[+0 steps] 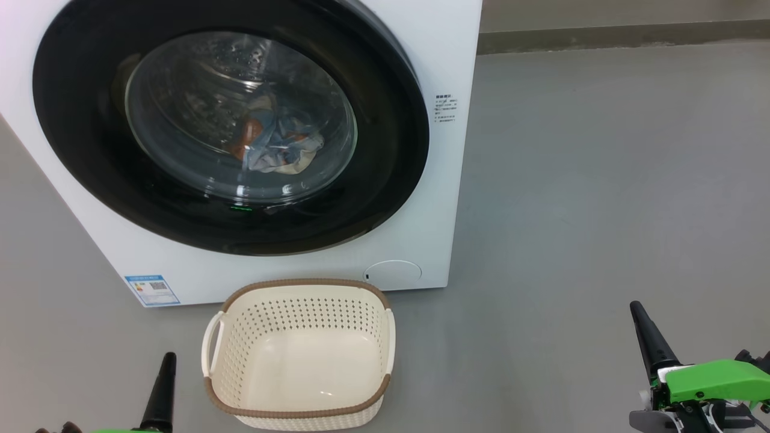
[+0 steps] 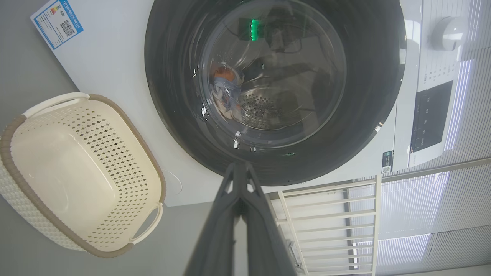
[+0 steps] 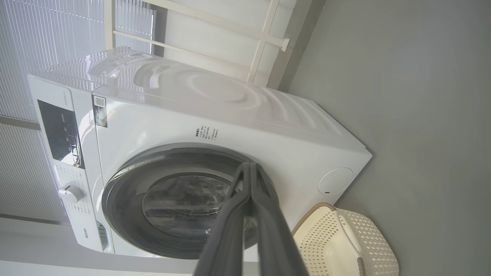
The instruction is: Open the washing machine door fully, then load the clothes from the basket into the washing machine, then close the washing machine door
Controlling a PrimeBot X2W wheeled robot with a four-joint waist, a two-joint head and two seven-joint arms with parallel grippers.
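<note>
The left hand (image 1: pixel 169 361) sits low on the left, its fingers (image 1: pixel 161 394) pressed together, holding nothing. The right hand (image 1: pixel 636 308) sits low on the right, clenched too, and holds nothing. Between them, nearer the left hand, the basket (image 1: pixel 301 282) stands on the grey floor (image 1: pixel 601 180), just in front of the washer (image 1: pixel 439 198). The door (image 1: pixel 391 150) is closed. Behind its glass (image 1: pixel 198 90), the clothes (image 1: pixel 274 141) lie in a heap inside the drum (image 2: pixel 261 107).
</note>
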